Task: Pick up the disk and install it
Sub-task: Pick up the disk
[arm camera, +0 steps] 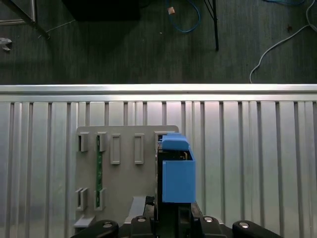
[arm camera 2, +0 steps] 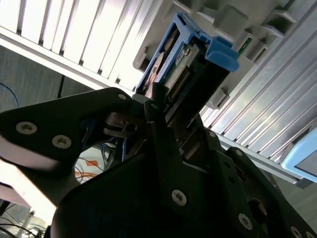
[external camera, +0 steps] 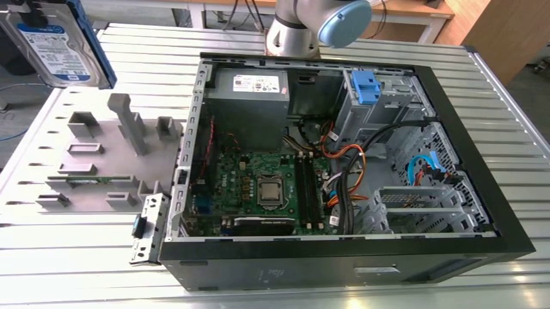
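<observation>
The gripper holds its fingers clamped on the disk, raised above the grey slotted holder; it looks stiff, fairly heavy and shock-sensitive, best gripped by its rigid edges

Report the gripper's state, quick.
Gripper: closed, holding the disk.

Blue-framed, white-labelled disk held aloft, near upright.
</observation>
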Available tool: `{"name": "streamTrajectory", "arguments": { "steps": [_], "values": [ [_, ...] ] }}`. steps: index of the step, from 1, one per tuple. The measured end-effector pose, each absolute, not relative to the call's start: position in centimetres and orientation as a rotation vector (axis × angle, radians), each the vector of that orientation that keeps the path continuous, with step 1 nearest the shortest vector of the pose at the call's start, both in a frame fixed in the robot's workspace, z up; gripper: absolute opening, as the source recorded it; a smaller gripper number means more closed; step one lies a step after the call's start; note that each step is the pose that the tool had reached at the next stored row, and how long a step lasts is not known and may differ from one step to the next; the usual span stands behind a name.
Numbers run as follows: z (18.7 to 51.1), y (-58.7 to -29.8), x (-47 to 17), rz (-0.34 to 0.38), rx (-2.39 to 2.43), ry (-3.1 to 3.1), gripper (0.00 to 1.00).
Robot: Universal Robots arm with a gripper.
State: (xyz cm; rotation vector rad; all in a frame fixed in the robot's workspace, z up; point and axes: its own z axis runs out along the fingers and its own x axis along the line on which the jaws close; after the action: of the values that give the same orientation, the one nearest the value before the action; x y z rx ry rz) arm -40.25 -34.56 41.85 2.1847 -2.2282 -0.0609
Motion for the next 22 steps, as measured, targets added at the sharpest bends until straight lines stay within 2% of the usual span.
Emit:
{"name": "streamTrajectory", "arguments": {
  "steps": [22],
  "values": [
    [43.5, -34.6, -40.2, -0.061, 2.185, -2.228, 0.35]
  ]
}}
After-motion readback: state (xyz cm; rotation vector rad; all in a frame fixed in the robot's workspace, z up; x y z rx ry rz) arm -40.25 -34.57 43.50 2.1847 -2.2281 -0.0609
